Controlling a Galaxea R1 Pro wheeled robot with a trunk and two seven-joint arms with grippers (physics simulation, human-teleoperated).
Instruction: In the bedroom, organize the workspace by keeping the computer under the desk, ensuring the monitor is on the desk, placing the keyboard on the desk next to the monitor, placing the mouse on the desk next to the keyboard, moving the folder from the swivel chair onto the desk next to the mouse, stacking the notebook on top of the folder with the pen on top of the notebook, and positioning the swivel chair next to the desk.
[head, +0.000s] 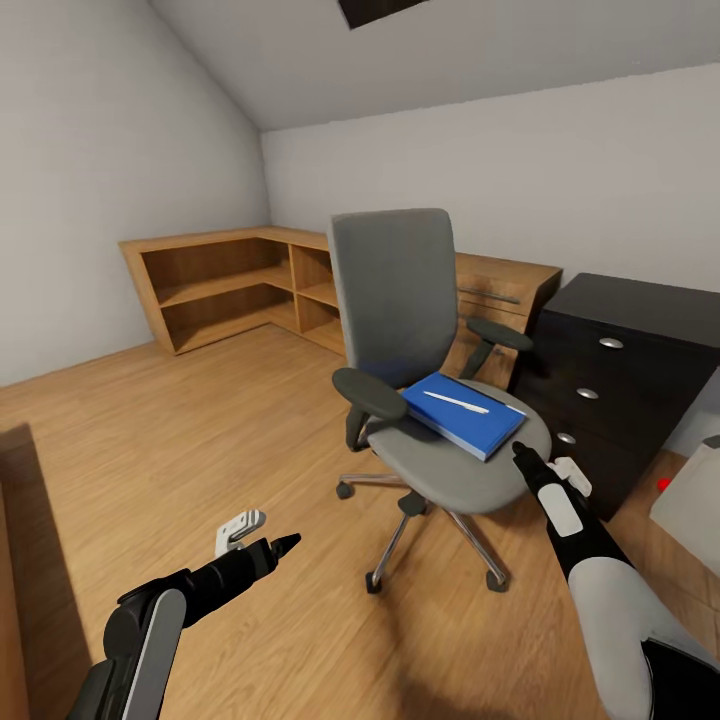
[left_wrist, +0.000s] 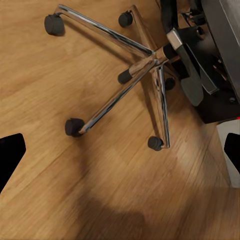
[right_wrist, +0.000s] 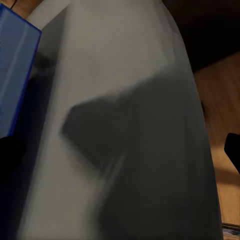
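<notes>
The right gripper, fingers spread and holding nothing, hovers just beside the bright blue flat folder; a thin white pen lies on it, on the grey upholstered swivel chair. The left gripper, also spread and empty, hangs over the wooden floor, well apart from the chair.

Soft, even light fills the attic room, leaving pale walls flat and the wooden floor warm. A faint shadow pools beneath the swivel chair, and a broad dim patch darkens the floor in the left wrist view. Chrome legs catch thin bright glints. The head view bends lines near its edges. The right wrist view is smeared with blur, the grey seat crossed by a dark shadow.
</notes>
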